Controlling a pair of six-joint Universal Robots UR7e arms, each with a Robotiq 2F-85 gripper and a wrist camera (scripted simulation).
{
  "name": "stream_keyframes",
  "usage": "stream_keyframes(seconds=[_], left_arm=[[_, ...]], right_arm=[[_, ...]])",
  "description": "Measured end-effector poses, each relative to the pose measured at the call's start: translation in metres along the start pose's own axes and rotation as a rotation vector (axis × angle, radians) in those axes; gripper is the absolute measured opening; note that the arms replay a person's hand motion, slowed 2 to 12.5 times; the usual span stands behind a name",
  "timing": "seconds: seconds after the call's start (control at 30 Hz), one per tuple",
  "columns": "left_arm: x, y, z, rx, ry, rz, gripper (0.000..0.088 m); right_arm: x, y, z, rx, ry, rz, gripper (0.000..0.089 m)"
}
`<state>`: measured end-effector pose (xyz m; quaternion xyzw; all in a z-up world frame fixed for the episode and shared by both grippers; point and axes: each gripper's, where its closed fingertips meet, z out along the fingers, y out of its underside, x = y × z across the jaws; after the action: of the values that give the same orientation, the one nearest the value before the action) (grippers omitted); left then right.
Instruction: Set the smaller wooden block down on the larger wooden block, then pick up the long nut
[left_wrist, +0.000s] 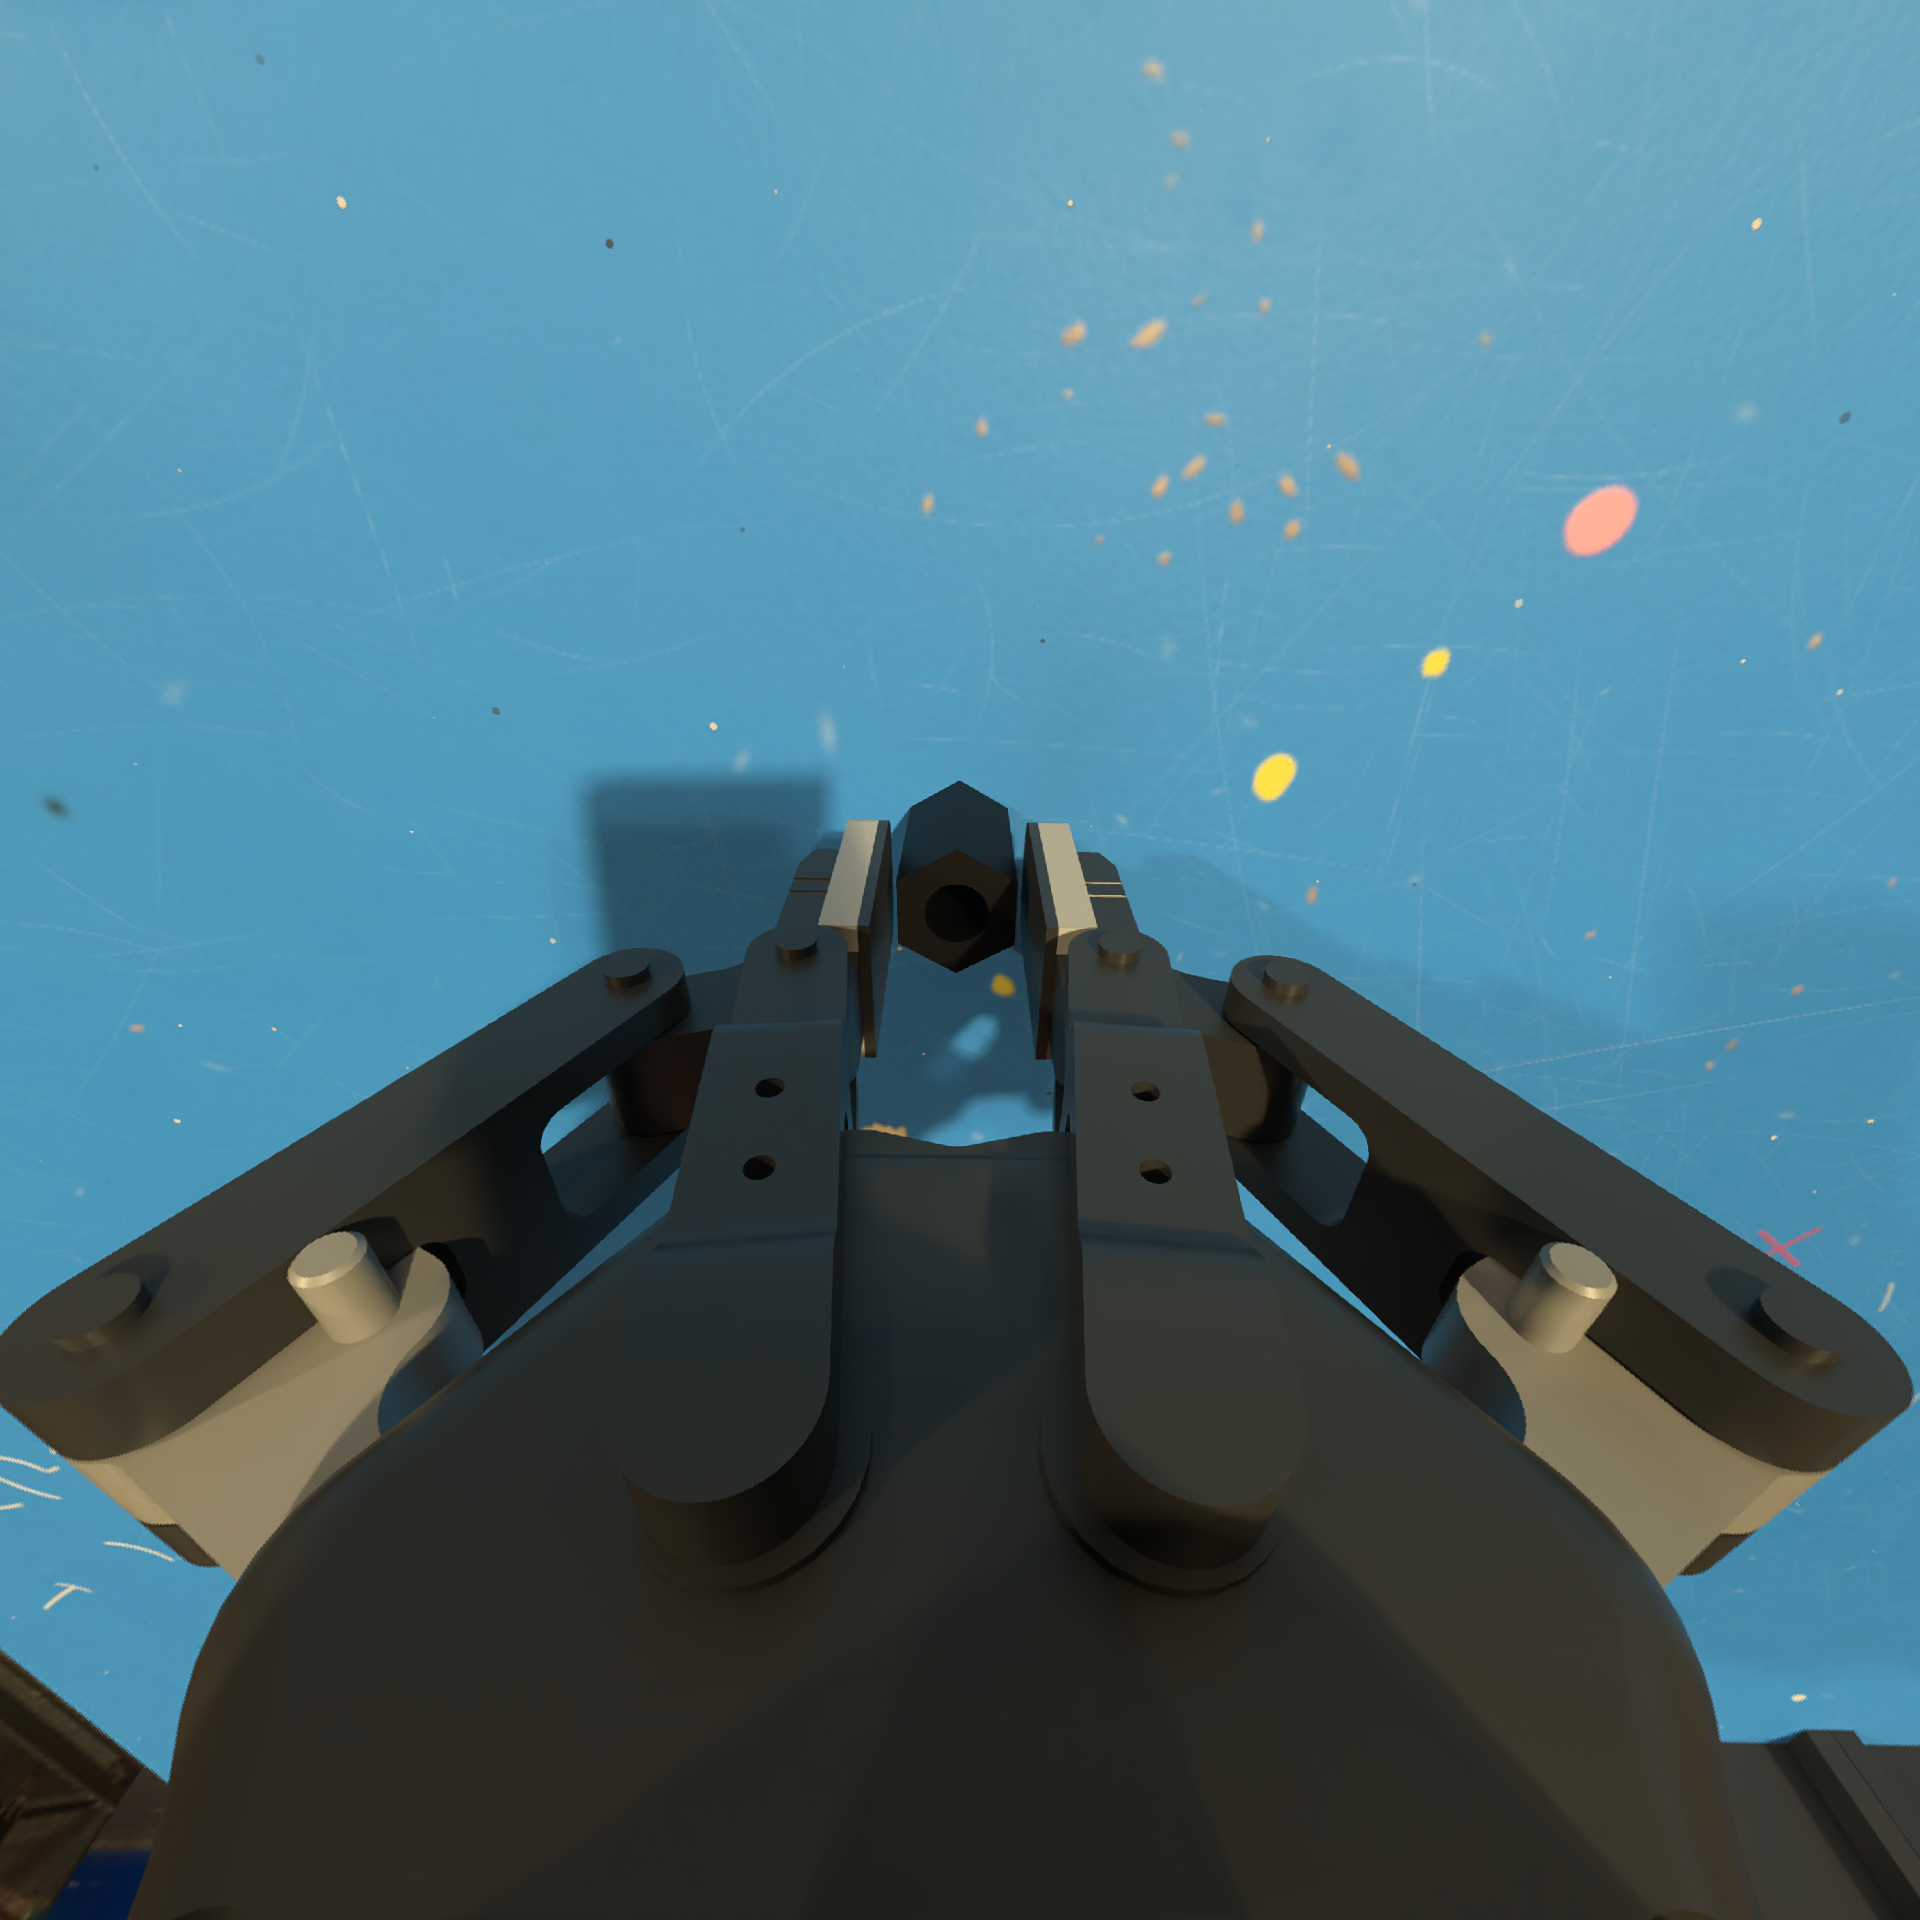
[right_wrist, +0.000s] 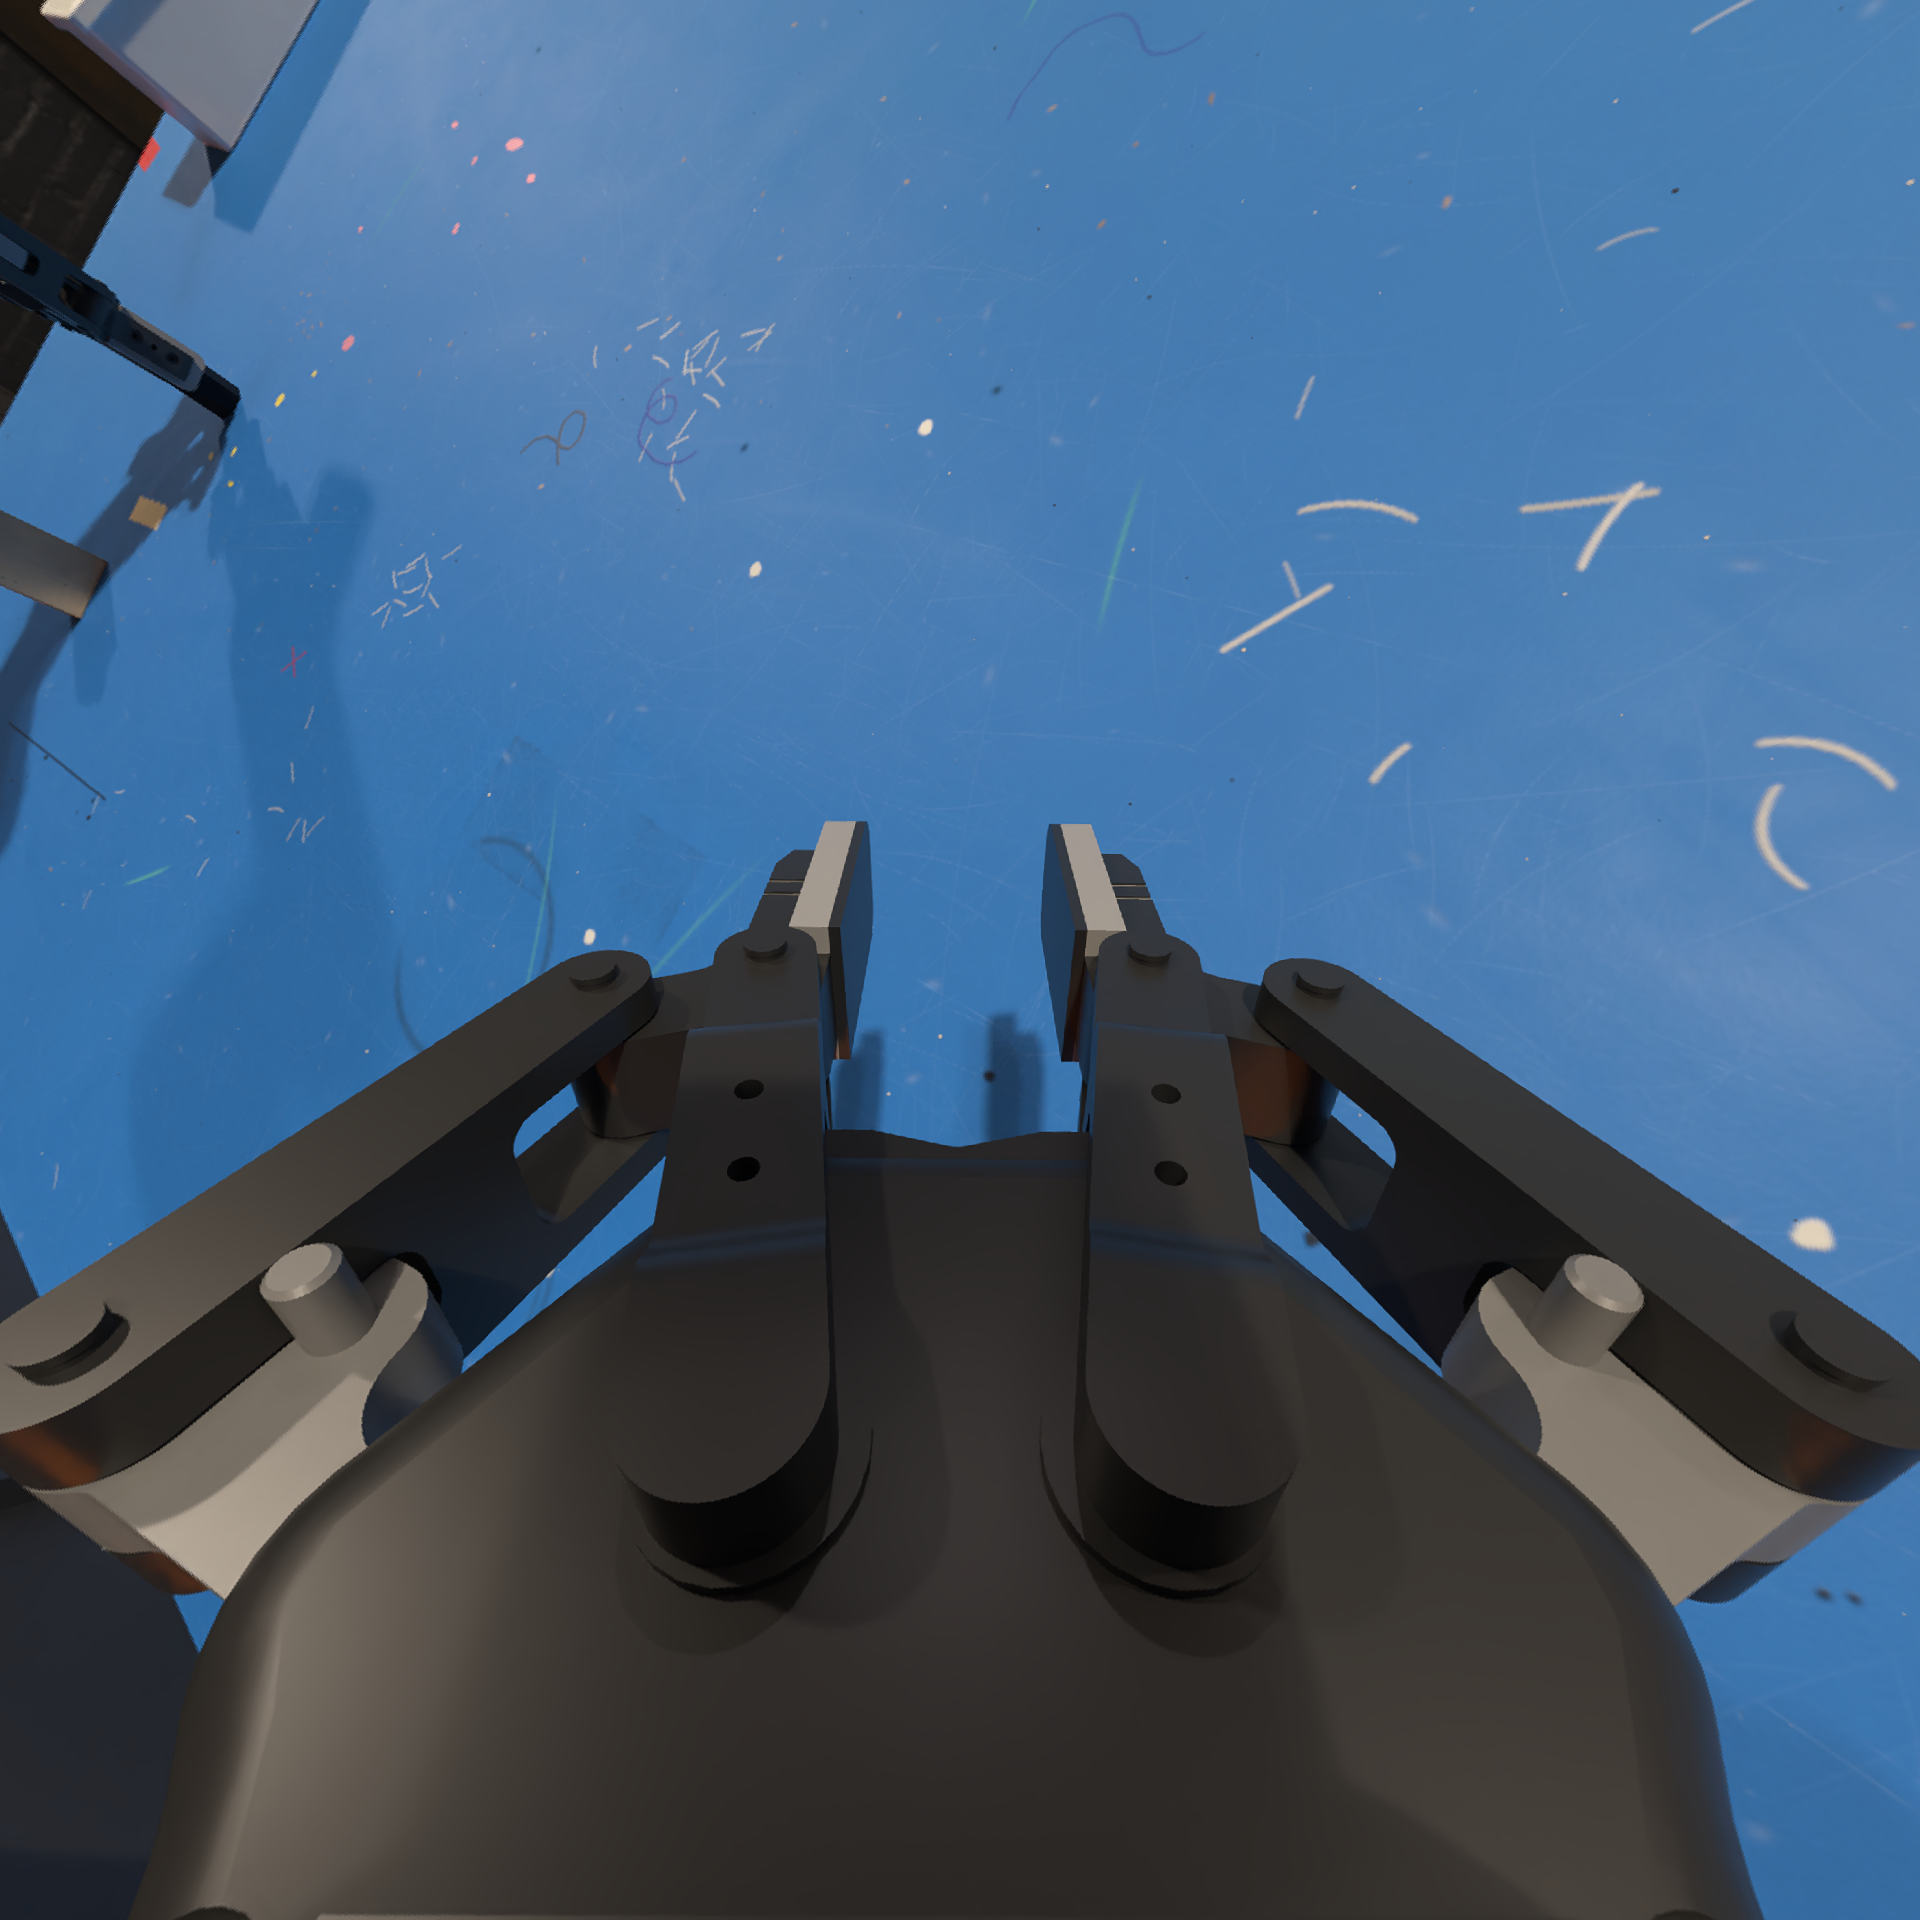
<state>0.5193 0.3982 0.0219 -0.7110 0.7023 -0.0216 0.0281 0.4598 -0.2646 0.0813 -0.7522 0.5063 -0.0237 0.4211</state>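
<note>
In the left wrist view my left gripper (left_wrist: 958, 894) is shut on the long nut (left_wrist: 956, 883), a black hexagonal piece with a round bore facing the camera. The nut sits between the two grey pads (left_wrist: 857, 878) and is held above the blue table (left_wrist: 623, 416), with a shadow below to the left. My right gripper (right_wrist: 956, 914) is open and empty over bare blue table (right_wrist: 1039, 520). The other arm's gripper (right_wrist: 156, 358) shows far left in the right wrist view. A small tan piece (right_wrist: 148, 511) lies near it; I cannot tell whether it is a wooden block.
In the right wrist view a pale grey box (right_wrist: 197, 62) lies at the top left corner and a grey slab (right_wrist: 42, 577) at the left edge. The table edge shows dark at the bottom left of the left wrist view (left_wrist: 52, 1787). The table carries paint specks and scratches.
</note>
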Motion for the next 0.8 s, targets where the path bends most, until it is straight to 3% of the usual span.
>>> stream_keyframes(seconds=[0.37,0.8], left_arm=[[-0.005,0.001,-0.001,0.0,-0.048,0.008,0.0192],[-0.011,-0.003,-0.026,0.096,-0.085,0.019,0.0192]], right_arm=[[-0.004,0.001,-0.004,0.006,0.008,-0.011,0.0295],[-0.005,0.005,-0.013,0.031,0.007,0.0,0.0293]])
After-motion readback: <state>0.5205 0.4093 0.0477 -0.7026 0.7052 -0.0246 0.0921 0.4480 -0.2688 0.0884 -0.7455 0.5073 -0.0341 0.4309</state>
